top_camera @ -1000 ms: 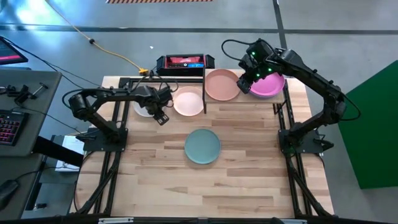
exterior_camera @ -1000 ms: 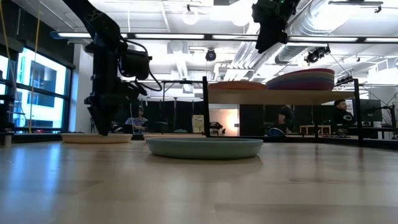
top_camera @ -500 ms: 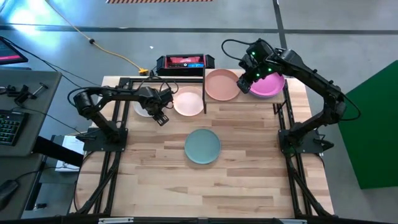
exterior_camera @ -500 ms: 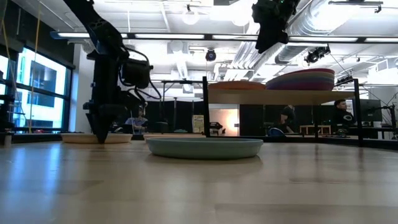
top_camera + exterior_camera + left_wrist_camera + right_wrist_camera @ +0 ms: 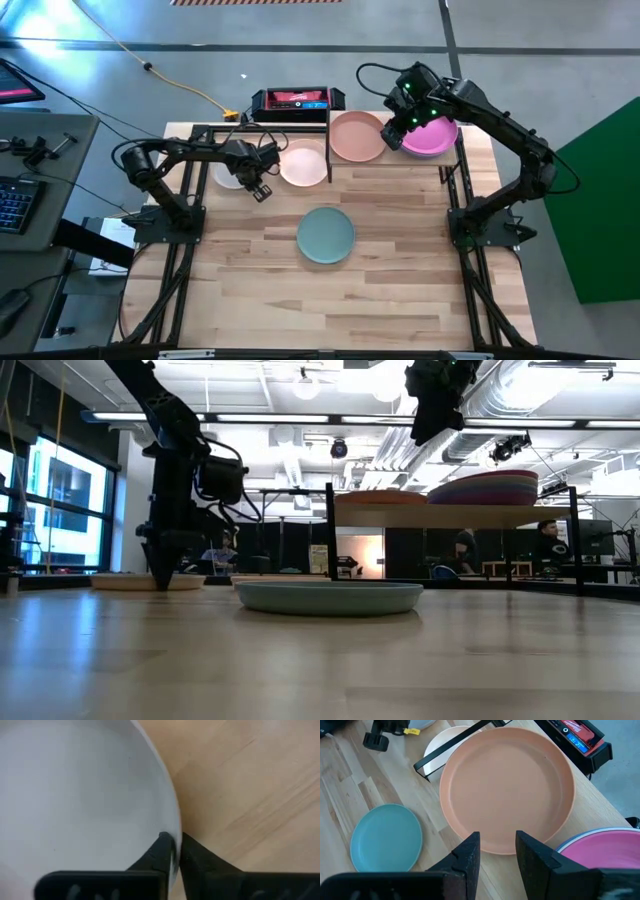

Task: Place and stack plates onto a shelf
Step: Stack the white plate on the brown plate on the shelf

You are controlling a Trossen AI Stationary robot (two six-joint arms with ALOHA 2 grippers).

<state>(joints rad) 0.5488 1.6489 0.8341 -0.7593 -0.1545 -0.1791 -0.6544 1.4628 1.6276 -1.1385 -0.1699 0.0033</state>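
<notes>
A grey-white plate point(image 5: 228, 174) lies on the tabletop at the far left, and my left gripper point(image 5: 256, 186) is shut on its rim. Beside it rests a pale pink plate point(image 5: 303, 165). A teal plate point(image 5: 325, 235) sits at mid-table. On the shelf point(image 5: 400, 516) lie a tan-brown plate point(image 5: 357, 137) and a stack topped by a magenta plate point(image 5: 435, 138). My right gripper point(image 5: 497, 852) hangs open above the shelf, between the tan-brown plate and the stack, with nothing between its fingers. My left gripper pinches the grey-white plate's rim point(image 5: 170, 827) on the side toward the pale pink plate, one finger point(image 5: 159, 852) inside the rim and the other outside. The fingers come from above, pointing down. The plate still lies on the tabletop point(image 5: 148, 582).
A black and red device point(image 5: 298, 99) lies at the far edge, behind the pale pink plate. The shelf's black legs point(image 5: 330, 535) stand between the pale pink plate and the tan-brown one. Bare wood stretches from the teal plate toward the near edge.
My left gripper has come down onto the grey-white plate's rim and shut on it. My right gripper has kept still.
</notes>
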